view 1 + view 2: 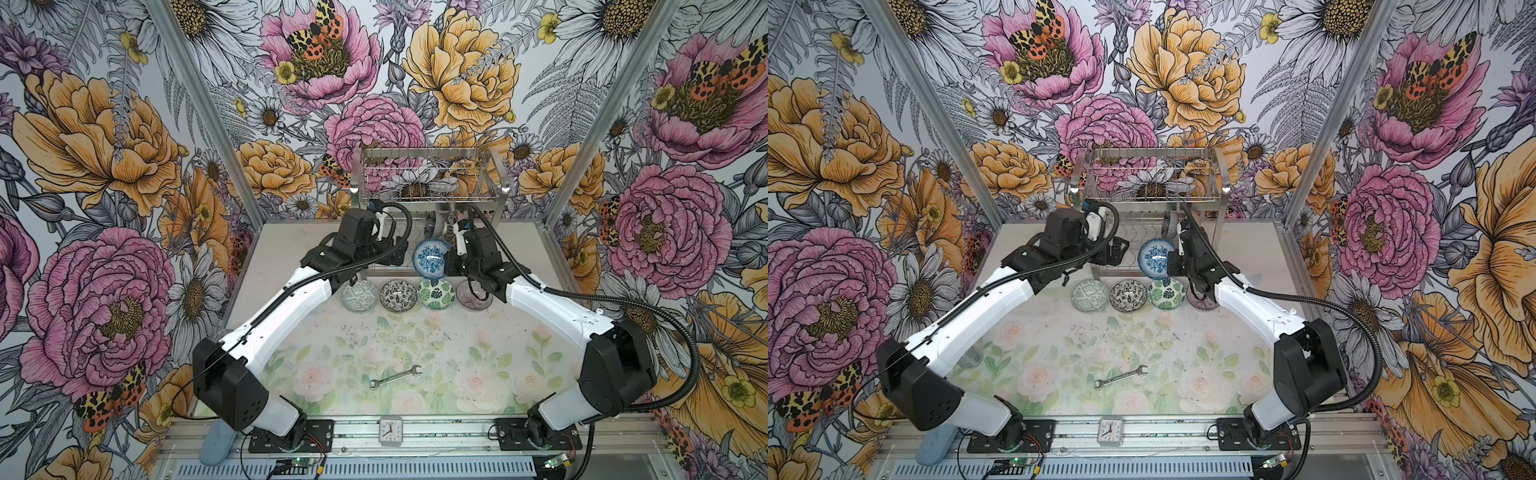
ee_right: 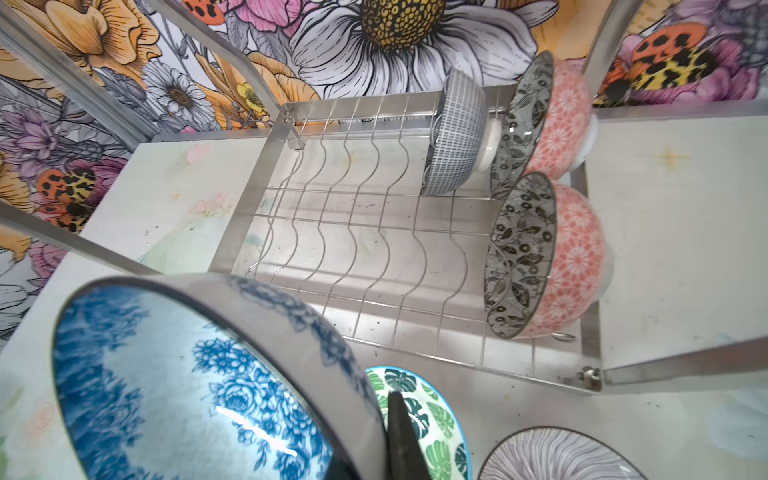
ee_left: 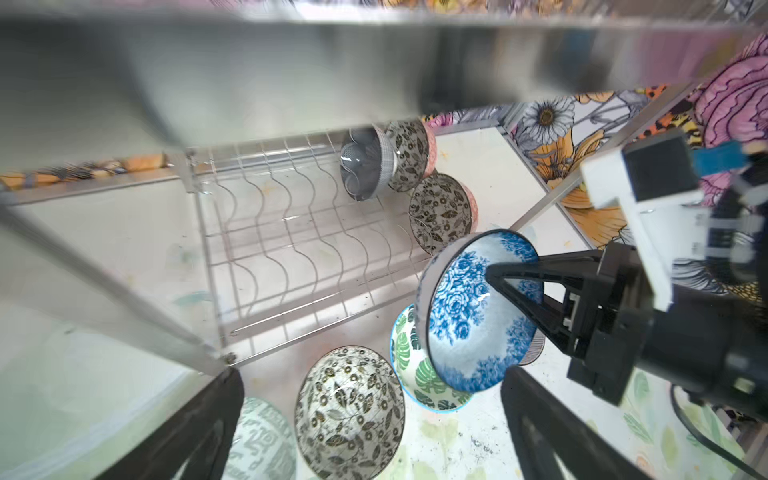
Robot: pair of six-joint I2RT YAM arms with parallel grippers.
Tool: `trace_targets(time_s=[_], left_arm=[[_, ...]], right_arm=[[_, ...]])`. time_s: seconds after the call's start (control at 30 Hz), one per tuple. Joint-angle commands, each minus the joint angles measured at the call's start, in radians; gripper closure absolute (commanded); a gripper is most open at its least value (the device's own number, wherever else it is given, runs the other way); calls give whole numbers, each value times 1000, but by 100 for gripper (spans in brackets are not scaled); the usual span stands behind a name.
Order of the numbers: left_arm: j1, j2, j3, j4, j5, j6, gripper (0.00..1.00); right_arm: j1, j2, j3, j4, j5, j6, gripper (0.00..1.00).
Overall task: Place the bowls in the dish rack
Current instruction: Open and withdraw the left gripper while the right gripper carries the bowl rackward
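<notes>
Right claw (image 3: 492, 274) pinches one blue bowl (image 1: 430, 258), left claw (image 3: 372, 376) spread; three bowls (image 2: 523, 257) in rack (image 2: 266, 174), four bowls (image 1: 398, 295) on table (image 1: 457, 353).

Both arms, left (image 1: 282, 316) and right (image 1: 552, 307), wear white moulded shells between bulky black joint housings (image 1: 232, 386), and each is trailed by a black corrugated cable conduit (image 1: 696, 365). Black screwed base plates (image 1: 322, 430) sit under them. The wrists carry white camera brackets (image 3: 652, 241) and black triangular fingers (image 3: 540, 269).
</notes>
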State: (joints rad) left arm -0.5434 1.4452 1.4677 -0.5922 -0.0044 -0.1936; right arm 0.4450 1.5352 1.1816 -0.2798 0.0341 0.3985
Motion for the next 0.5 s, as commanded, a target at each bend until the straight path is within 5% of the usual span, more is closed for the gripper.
trace_targets(time_s=[0.0,0.2,0.47], left_arm=[[56,-83,11,-173,-31,90,1],[204,-149,-78,-198,-22,141,1],[271,-195,-221,-102,-49,145,1]], right_arm=[[19,-34,25,38,121,-47,100],[65,14,81,-19,320,-134,100],[105,85,135,-59,476,-198,100]])
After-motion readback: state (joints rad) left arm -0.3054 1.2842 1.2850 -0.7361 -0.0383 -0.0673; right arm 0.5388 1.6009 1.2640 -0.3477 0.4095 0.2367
